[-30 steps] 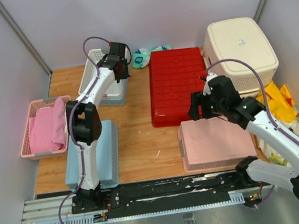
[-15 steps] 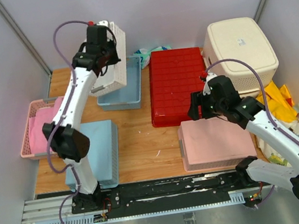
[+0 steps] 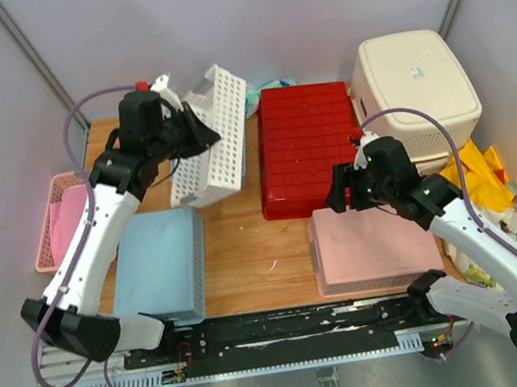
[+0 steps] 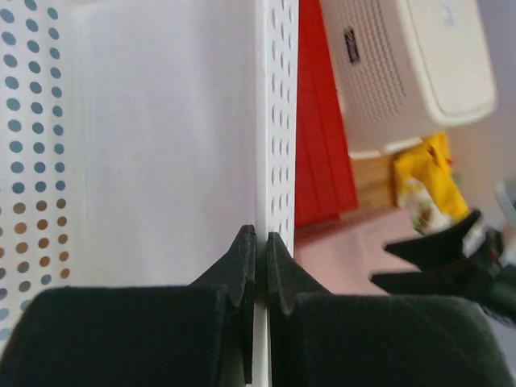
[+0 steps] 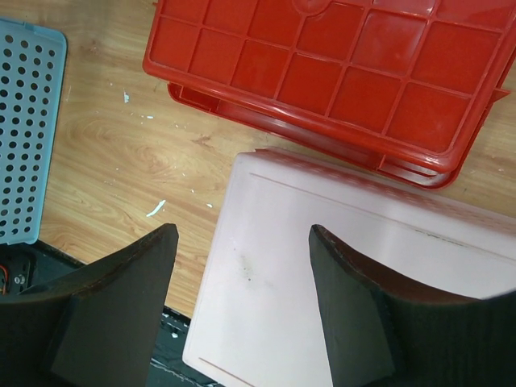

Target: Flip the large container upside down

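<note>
Half the flip seems done: your left gripper [image 4: 260,239] clamps the tilted white perforated basket [image 3: 218,147] beside the red crate [image 3: 302,146]; roll it over. Right gripper [image 5: 242,234] gapes.

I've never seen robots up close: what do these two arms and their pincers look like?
The left arm and right arm are white tubes with black joints, each trailing a looping purple cable. The left gripper and right gripper have black wedge-shaped fingers.
</note>
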`<state>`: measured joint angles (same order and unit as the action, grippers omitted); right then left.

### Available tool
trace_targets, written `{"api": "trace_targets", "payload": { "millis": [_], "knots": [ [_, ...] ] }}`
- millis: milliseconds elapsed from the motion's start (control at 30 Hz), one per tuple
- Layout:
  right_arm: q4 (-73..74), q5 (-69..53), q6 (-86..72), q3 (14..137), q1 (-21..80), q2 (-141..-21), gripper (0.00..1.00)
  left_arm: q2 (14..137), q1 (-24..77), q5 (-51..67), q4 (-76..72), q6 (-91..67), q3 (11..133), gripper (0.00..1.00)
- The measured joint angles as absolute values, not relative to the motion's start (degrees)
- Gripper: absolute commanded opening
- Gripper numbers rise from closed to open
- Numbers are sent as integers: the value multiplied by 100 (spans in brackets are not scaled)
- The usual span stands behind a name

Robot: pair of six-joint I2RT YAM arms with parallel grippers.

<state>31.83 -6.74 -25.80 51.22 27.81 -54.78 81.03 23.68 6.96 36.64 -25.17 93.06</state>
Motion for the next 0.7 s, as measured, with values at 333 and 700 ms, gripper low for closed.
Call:
{"api": "trace_targets", "payload": {
  "millis": [333, 700],
  "knots": [
    [3188, -550, -2550, 5140, 2781, -5481, 68, 4895, 2412, 2552, 2078, -4998, 6023, 0],
    [3166, -495, -2416, 5352, 2781, -5487, 68, 3227, 2418, 2917, 346, -7384, 2928, 0]
  ]
}}
